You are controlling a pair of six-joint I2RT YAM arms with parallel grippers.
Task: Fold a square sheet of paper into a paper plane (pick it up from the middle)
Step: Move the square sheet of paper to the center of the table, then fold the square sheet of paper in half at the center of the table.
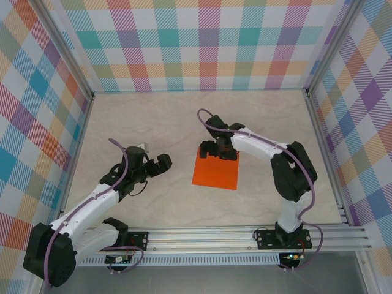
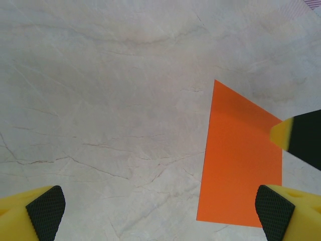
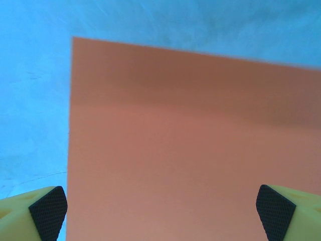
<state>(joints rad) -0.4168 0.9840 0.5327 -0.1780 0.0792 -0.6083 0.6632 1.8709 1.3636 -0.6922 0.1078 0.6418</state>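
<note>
- Paper: the square sheet of paper lies flat on the table, near the middle and a bit closer to the right arm.
- It is bright orange. I can see no folds in it, so it is not a plane yet.
- The right claw is over the far edge of the paper, seen from above.
- From the right wrist, the right claw is wide open. Its two black pads stand far apart, one at each bottom corner.
- Nothing is held between those pads. The paper lies under them and its left edge is just inside the left pad.
- The right claw does not touch the paper but hangs above it.
- The left claw is over the bare table to the left of the paper and does not touch it.
- From the left wrist, the left claw is wide open too, and it holds nothing.
- In that view the paper lies on the right side. One yellow and black finger of the right claw pokes in over the paper's right edge.
- The table is pale, with thin grey lines like stone.
- Walls with bright checks stand around the table.
</note>
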